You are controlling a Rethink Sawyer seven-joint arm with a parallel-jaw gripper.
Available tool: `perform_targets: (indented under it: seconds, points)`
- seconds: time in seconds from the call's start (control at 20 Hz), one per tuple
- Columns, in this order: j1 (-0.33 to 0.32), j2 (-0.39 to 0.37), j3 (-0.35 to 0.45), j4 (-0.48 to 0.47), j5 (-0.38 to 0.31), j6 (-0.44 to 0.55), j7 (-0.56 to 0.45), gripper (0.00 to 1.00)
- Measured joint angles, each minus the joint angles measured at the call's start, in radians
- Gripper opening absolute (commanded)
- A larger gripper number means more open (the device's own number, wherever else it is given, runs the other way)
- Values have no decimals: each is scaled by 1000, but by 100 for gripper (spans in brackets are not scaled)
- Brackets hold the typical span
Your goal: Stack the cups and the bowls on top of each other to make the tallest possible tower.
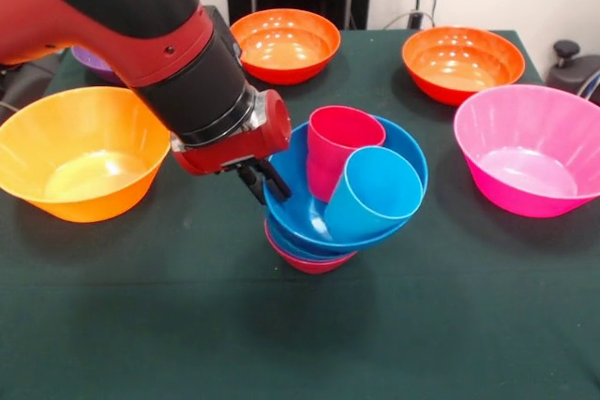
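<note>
Stacked red and blue bowls (314,252) are forming the tower at mid-table, both cups (361,180) leaning inside the top blue bowl (394,152). Sawyer's gripper (261,180) is pressing against its rim, finger spread unclear. Five bowls (80,152) are waiting unstacked.

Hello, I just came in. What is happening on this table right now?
The red and black robot arm reaches down with its claw at the left rim of a blue bowl. That bowl sits tilted on top of a small pile, with another blue bowl and a small red bowl under it. A red cup and a light blue cup lie inside the top bowl. Two orange bowls, a yellow-orange bowl and a pink bowl stand apart around it, unstacked.
</note>
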Motion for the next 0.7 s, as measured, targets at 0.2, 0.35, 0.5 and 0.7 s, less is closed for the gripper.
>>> perform_targets:
  seconds: [0.2, 0.35, 0.5, 0.7]
  points:
    - [-4, 9, 6, -13, -2, 0, -7, 0]
    - [-9, 15, 12, -21, -3, 0, -11, 0]
    - [-15, 19, 19, -21, -6, 0, -16, 0]
    - [-21, 21, 25, -21, -9, 0, -23, 0]
